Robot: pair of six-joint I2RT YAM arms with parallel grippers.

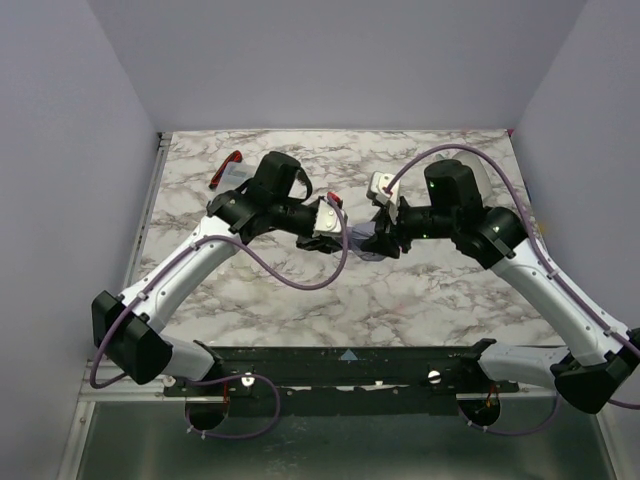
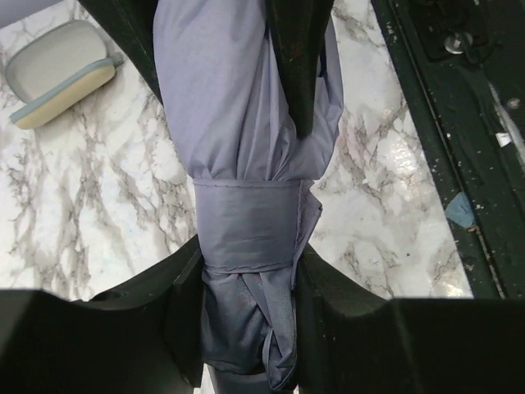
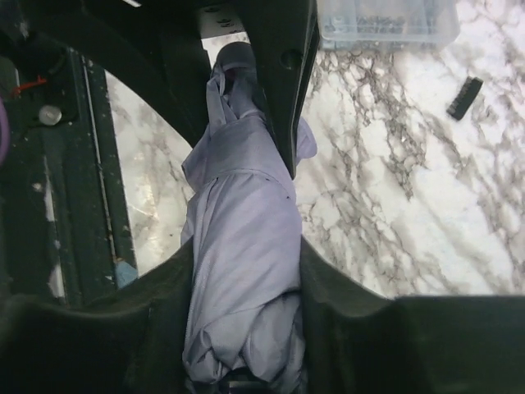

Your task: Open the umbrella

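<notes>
Inspection finds the folded umbrella of pale lavender-white fabric (image 2: 246,148) held off the white marble-patterned table (image 2: 98,205), spanning the gap between the two arms at mid-table. The left gripper (image 2: 246,283) is part-closed on it, fingers clamping at the lower edge of the wrapped fabric retaining strap (image 2: 250,226) (fastened, so the canopy cannot spread). The right gripper (image 3: 246,287) is closing round the bunched fabric at the other end. Recommendation: one gripper anchors firmly while the other frees the strap first, pinching the tab only, not the canopy folds.
</notes>
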